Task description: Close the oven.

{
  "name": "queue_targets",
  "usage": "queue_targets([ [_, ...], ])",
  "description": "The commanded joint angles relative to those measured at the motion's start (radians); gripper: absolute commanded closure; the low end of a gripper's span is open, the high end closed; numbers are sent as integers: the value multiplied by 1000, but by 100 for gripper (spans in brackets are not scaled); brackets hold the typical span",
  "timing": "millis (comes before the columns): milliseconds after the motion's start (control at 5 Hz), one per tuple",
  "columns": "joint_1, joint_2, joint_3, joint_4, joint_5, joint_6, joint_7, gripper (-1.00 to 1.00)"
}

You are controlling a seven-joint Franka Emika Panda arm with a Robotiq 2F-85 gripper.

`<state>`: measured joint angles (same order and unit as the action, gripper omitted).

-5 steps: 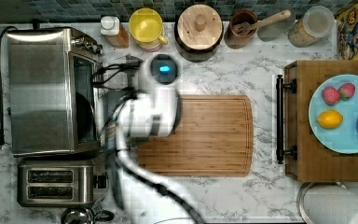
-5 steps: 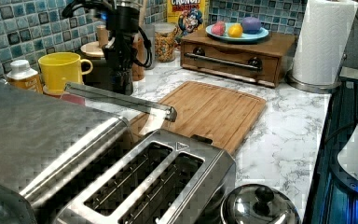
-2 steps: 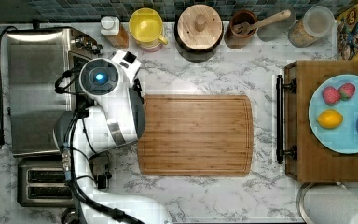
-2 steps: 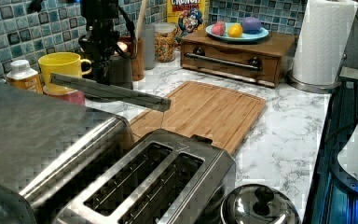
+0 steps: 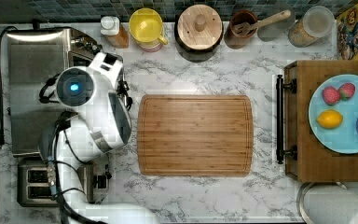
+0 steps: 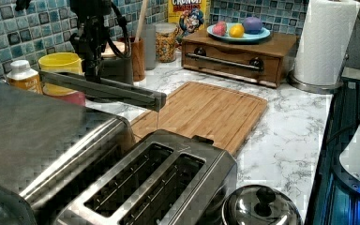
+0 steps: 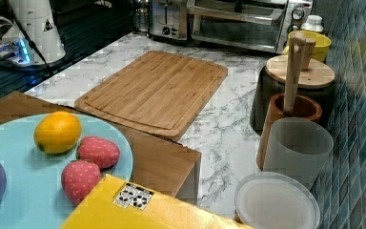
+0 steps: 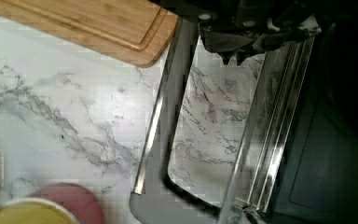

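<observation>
Reading the visible print first: the cereal box [image 6: 186, 18] against the tiled wall in the left view carries the word "CRUNCH" above a cartoon figure; other lettering on it is too small to make out.

The oven [image 5: 37, 88] stands on the marble counter [image 5: 205, 74] at the top view's left, directly beside the two-slot toaster [image 5: 42, 182] as the left view shows them. Its glass door [image 8: 214, 135] is partly raised, not shut: in the wrist view the marble shows between the handle and the door, and in the left view the bar handle [image 6: 103, 89] hangs above the counter, level with the oven's top.

The arm [image 5: 98, 116] reaches over the oven's front edge. The pincer [image 6: 91, 56] is at the far end of the handle in the left view, near the yellow mug [image 6: 61, 63]. In the wrist view its dark tips sit at the door's upper frame, just beside the handle. The pincer is closed.

The cutting board [image 5: 195, 135] lies just beside the door's free edge.
</observation>
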<state>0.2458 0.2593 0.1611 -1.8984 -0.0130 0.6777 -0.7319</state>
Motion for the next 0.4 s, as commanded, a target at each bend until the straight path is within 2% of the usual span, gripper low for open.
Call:
queue_targets([
  [200,219,-59,104,55,-156,49,273,100],
  [400,191,-131,101,0,-220,107,366,100],
])
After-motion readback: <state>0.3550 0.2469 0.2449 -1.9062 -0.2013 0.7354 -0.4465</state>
